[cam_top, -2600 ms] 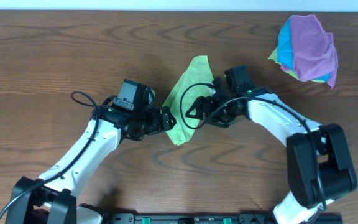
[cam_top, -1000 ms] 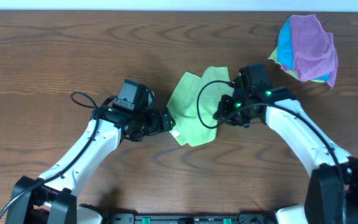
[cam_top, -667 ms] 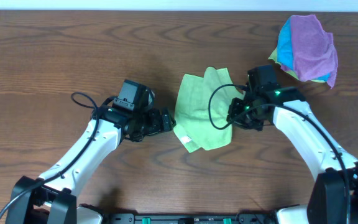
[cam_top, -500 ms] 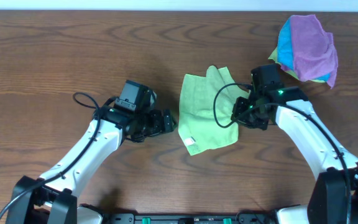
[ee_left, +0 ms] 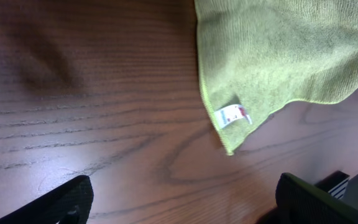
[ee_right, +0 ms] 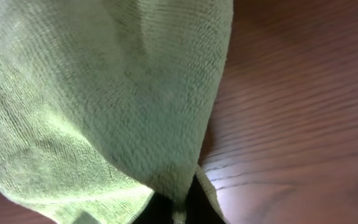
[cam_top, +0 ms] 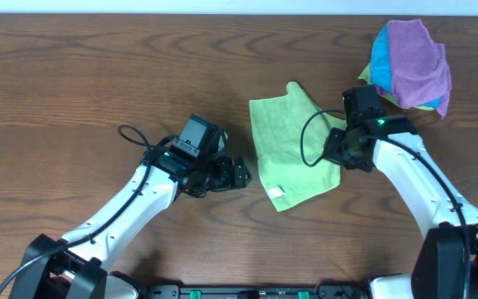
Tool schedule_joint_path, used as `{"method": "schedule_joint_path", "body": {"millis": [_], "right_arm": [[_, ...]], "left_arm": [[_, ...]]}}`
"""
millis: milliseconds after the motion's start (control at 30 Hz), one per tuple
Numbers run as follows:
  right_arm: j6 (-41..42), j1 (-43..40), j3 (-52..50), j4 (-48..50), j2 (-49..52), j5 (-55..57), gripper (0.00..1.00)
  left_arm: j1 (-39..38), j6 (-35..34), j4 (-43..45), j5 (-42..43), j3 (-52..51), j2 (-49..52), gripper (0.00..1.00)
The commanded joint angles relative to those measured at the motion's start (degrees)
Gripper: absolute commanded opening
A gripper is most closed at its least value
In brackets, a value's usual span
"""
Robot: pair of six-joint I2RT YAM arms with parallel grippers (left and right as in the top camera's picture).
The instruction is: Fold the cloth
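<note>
The lime-green cloth (cam_top: 293, 141) lies mostly spread on the wooden table, its white tag (cam_top: 277, 192) at the near corner. My right gripper (cam_top: 337, 154) sits at the cloth's right edge. In the right wrist view that edge of the cloth (ee_right: 104, 93) rises into the right gripper (ee_right: 179, 213), whose jaws are pinched on a fold. My left gripper (cam_top: 241, 174) stands wide open just left of the cloth, apart from it. Beyond its open jaws, the left wrist view has the cloth (ee_left: 278, 50) and tag (ee_left: 232, 116), with nothing between the fingers (ee_left: 67, 200).
A pile of purple and blue cloths (cam_top: 412, 62) lies at the back right of the table (cam_top: 56, 83), just behind the right arm. A black cable (cam_top: 135, 137) loops beside the left arm.
The right gripper has drawn the cloth to the right and spread it flatter. The left arm has followed to the right, still open.
</note>
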Motion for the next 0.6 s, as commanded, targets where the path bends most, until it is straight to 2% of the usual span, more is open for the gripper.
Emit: {"method": "schedule_joint_path", "body": {"millis": [0, 67, 200, 267, 367, 567], "right_arm": [[-0.5, -1.0, 0.8, -0.1, -0.7, 5.2, 0.17], [-0.2, -1.1, 0.8, -0.1, -0.7, 6.8, 0.29], [0.4, -1.3, 0.8, -0.1, -0.7, 7.0, 0.75], [1.0, -1.3, 0.9, -0.7, -1.0, 6.6, 0.88], [4.0, -1.4, 1.5, -3.6, -2.1, 6.3, 0.95], [10.3, -2.4, 2.5, -16.0, -6.6, 4.2, 0.99]], "left_arm": [[-0.2, -1.3, 0.2, -1.0, 1.4, 0.4, 0.95], [-0.2, -2.4, 0.2, -1.0, 1.4, 0.4, 0.95], [-0.2, -4.7, 0.2, -1.0, 1.4, 0.4, 0.95], [-0.2, -5.5, 0.2, -0.7, 1.4, 0.4, 0.95], [-0.2, -5.7, 0.2, -0.2, 1.4, 0.4, 0.95], [-0.5, -7.6, 0.8, 1.7, 1.4, 0.4, 0.95]]}}
